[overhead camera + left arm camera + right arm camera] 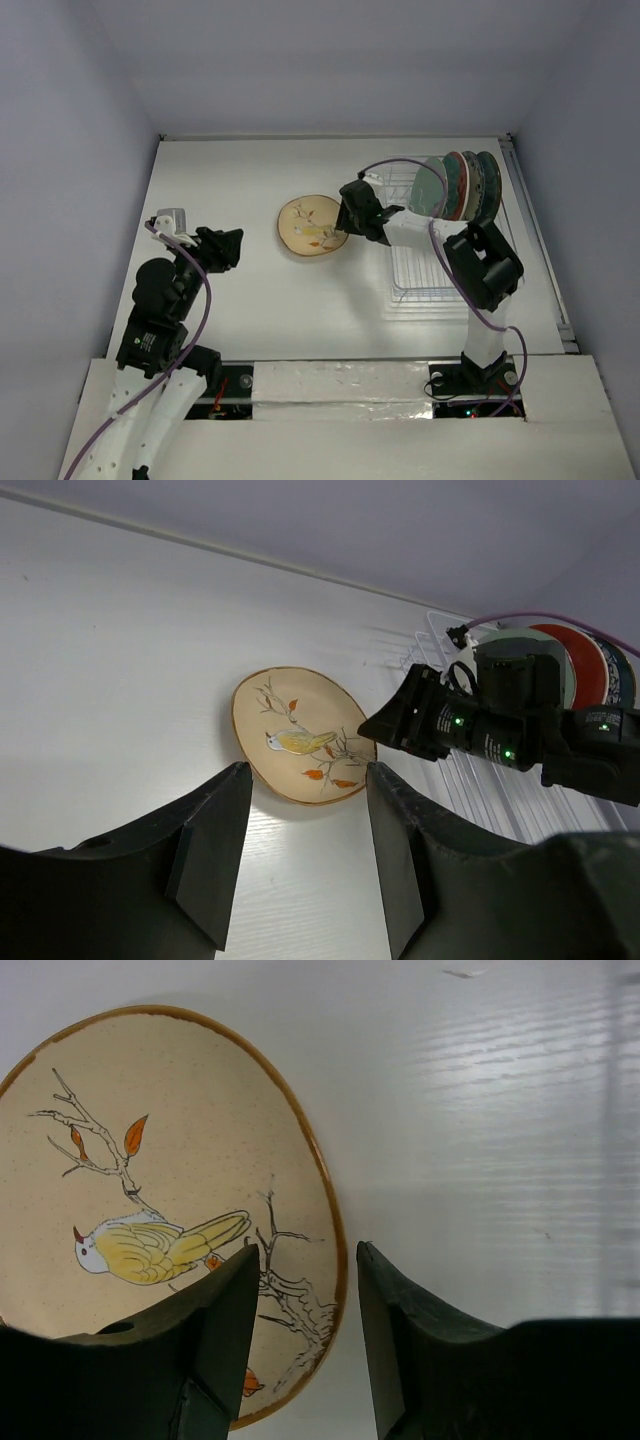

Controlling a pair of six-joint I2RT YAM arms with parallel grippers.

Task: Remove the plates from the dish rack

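A tan plate painted with a bird on a sprig lies flat on the white table, left of the dish rack. My right gripper is low over the plate's right edge and open. In the right wrist view its fingers straddle the rim of the tan plate with gaps on both sides of the right gripper. Several other plates stand upright at the rack's far end, a mint green one nearest. My left gripper is open and empty, left of the tan plate.
The wire rack runs along the right side, its near slots bare. Grey walls close in the table on the left, back and right. The right arm reaches over the rack to the tan plate.
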